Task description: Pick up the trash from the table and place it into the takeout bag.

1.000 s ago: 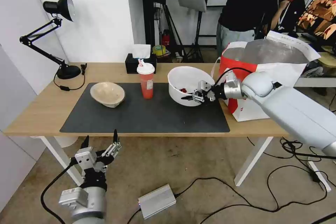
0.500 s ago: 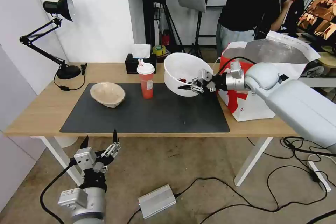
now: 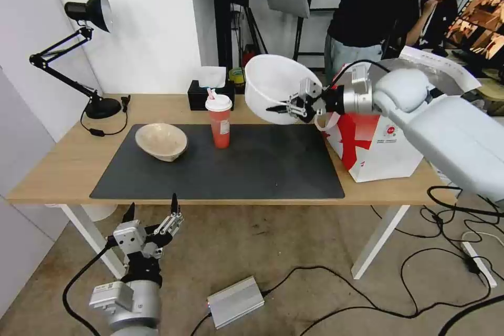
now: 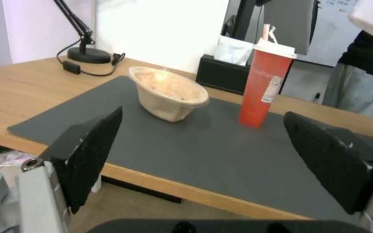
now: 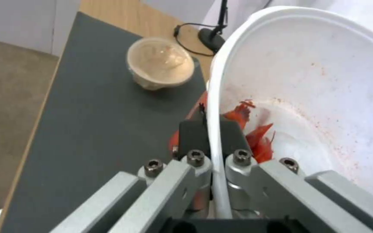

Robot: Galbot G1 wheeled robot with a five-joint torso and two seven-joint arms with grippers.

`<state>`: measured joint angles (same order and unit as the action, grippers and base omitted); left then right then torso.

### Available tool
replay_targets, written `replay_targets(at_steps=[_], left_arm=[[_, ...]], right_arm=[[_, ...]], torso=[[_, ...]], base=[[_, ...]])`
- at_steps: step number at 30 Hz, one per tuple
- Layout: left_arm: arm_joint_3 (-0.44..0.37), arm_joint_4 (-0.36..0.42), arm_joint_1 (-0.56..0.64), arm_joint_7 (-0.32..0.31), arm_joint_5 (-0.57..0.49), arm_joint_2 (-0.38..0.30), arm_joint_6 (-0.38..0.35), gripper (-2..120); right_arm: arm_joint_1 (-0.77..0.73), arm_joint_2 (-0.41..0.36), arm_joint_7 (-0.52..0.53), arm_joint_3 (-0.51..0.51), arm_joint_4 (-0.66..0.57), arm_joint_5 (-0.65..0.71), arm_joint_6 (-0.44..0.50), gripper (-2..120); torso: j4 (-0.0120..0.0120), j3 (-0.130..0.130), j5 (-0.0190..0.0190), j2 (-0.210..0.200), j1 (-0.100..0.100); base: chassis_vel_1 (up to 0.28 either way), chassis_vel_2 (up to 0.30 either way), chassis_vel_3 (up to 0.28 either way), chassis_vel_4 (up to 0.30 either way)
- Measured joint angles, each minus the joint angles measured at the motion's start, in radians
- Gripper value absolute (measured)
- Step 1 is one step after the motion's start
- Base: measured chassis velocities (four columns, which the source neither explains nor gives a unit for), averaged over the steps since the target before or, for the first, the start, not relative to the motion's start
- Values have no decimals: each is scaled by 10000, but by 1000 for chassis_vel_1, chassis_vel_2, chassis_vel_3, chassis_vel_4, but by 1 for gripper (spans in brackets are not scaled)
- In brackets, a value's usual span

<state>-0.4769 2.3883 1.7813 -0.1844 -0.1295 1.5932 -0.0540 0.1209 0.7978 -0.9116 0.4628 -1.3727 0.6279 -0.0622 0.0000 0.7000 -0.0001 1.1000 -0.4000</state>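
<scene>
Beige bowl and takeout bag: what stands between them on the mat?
In the head view, only the red cup stands between beige bowl and takeout bag.

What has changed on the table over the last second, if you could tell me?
The right gripper, shut on the white bowl's rim, has lifted the bowl off the mat and carried it up toward the bag, tilting it. The bag still sits in the same place. The beige bowl, cup and open left gripper below the table edge have stayed put.
</scene>
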Motion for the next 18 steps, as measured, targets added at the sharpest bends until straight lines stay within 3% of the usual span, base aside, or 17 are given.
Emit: replay_targets(at_steps=[18], left_arm=[[17,8,-100,8,-30,1,11,100]], right_arm=[[1413,186,-580,492,1022,220,-104,0]], torso=[[0,0,0,0,0]], base=[[0,0,0,0]])
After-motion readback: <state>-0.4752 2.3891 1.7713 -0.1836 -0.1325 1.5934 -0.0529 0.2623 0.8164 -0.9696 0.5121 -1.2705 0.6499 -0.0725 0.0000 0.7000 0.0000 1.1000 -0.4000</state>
